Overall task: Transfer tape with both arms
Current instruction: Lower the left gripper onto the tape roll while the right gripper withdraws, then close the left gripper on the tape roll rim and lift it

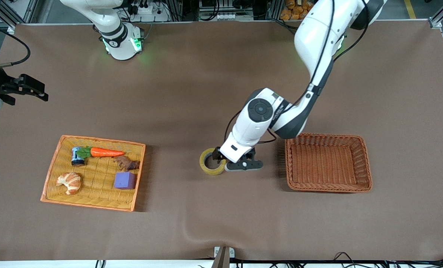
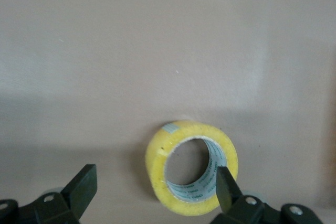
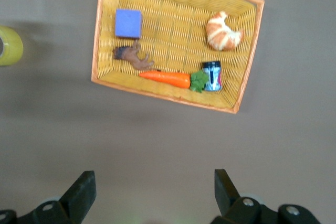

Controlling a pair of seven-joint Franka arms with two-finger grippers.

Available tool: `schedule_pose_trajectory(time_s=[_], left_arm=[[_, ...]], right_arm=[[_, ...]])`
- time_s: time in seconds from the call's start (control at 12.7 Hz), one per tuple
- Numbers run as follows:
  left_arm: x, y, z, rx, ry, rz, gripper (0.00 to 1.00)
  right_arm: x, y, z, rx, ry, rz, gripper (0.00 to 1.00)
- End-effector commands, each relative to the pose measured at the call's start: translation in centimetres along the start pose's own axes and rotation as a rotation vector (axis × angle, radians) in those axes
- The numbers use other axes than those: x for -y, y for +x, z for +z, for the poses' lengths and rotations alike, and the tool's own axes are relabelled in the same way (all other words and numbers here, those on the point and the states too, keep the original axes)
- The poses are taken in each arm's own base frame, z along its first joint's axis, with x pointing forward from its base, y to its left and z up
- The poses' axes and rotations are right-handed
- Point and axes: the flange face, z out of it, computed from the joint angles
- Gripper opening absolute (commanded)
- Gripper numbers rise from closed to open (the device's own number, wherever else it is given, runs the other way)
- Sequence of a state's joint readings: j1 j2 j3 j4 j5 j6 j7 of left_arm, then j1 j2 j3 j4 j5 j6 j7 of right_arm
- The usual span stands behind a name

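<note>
The tape is a yellow ring with a grey core and lies flat on the brown table between the two baskets. My left gripper is well above it and open. In the left wrist view the tape sits between the jaws of the left gripper. One finger overlaps the ring's wall and the other stands clear of it. My right gripper is open and empty, up in the air at the right arm's end of the table. The right wrist view shows that gripper open and the tape at the frame's edge.
An orange tray toward the right arm's end holds a carrot, a can, a croissant, a purple cube and a brown figure. A brown wicker basket stands beside the left gripper, toward the left arm's end.
</note>
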State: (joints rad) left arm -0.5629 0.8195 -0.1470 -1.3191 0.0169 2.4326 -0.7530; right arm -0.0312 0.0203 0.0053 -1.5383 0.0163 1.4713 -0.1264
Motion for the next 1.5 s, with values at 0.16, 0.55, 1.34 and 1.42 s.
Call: schedule_pose_trajectory(time_s=[0.16, 0.55, 1.34, 1.42], left_arm=[[-0.3, -1.3, 5.7, -0.117, -0.035, 0.054, 1.0], [-0.2, -2.6, 6.5, -0.103, -0.013, 0.074, 1.0], [-0.2, -4.8, 9.4, -0.094, 0.044, 0.168, 0.05], [-0.3, -5.4, 9.7, -0.088, 0.049, 0.176, 0.0]], right_arm=[[-2.5, -1.6, -0.5, 0.054, 0.018, 0.038, 1.0], [-2.4, -1.1, -0.8, 0.011, 0.013, 0.033, 1.0], [-2.1, -1.4, -1.1, -0.064, -0.002, 0.029, 1.0], [-2.2, -1.4, -1.2, -0.068, -0.003, 0.029, 1.0]])
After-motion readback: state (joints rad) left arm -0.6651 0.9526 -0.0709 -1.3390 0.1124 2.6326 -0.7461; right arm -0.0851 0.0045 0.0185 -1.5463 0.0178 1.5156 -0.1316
